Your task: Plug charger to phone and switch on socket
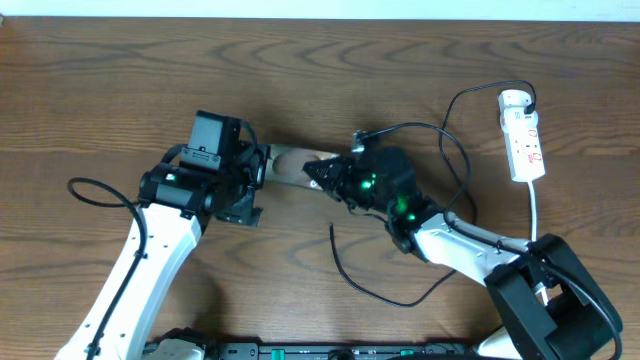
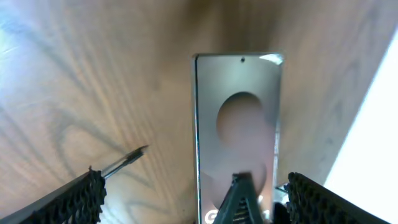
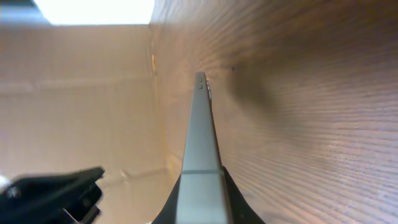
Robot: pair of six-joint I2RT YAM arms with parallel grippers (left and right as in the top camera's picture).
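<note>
The phone is a flat grey-brown slab at mid-table, between my two grippers. My right gripper is shut on its right end; in the right wrist view the fingers pinch both flat faces of the phone, seen edge-on. My left gripper is open at the phone's left end; in the left wrist view its fingers are wide apart and the phone lies nearer the right finger. The charger cable loops from its white adapter in the socket strip. A thin cable tip lies on the wood.
The black cable passes under my right arm and trails along the table in front of it. The strip's thick white lead runs toward the right arm's base. The table's far edge is beyond the strip.
</note>
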